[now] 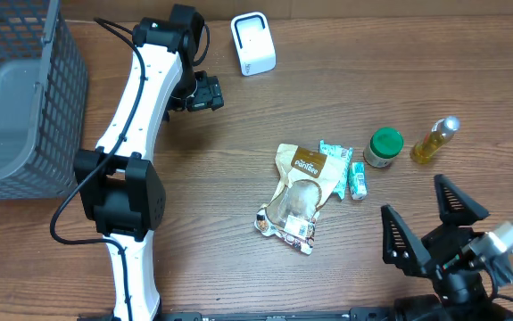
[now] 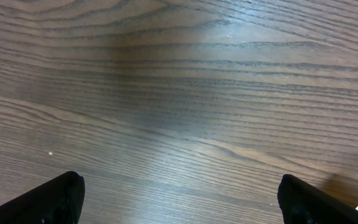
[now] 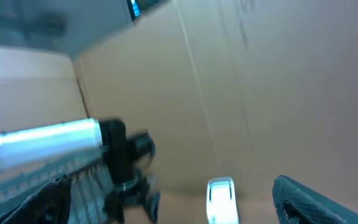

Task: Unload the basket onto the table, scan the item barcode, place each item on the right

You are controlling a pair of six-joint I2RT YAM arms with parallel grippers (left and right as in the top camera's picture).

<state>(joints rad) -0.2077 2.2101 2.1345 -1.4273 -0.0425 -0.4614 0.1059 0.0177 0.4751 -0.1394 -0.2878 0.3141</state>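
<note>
Several items lie mid-table: a tan snack pouch (image 1: 299, 192), two teal packets (image 1: 335, 164), a green-lidded jar (image 1: 384, 147) and a small yellow bottle (image 1: 434, 141). I cannot make out a barcode on any of them. The white scanner (image 1: 253, 43) stands at the far edge and shows blurred in the right wrist view (image 3: 221, 199). My left gripper (image 1: 205, 94) hovers left of the scanner, open over bare wood (image 2: 179, 200). My right gripper (image 1: 427, 220) is at the near right, open and empty, tilted toward the far wall (image 3: 179, 202).
A grey wire basket (image 1: 24, 53) with a flat grey floor fills the far left corner. The left arm's white links (image 1: 136, 98) stretch from the near edge to the far side. A brown wall (image 3: 259, 74) rises behind the table.
</note>
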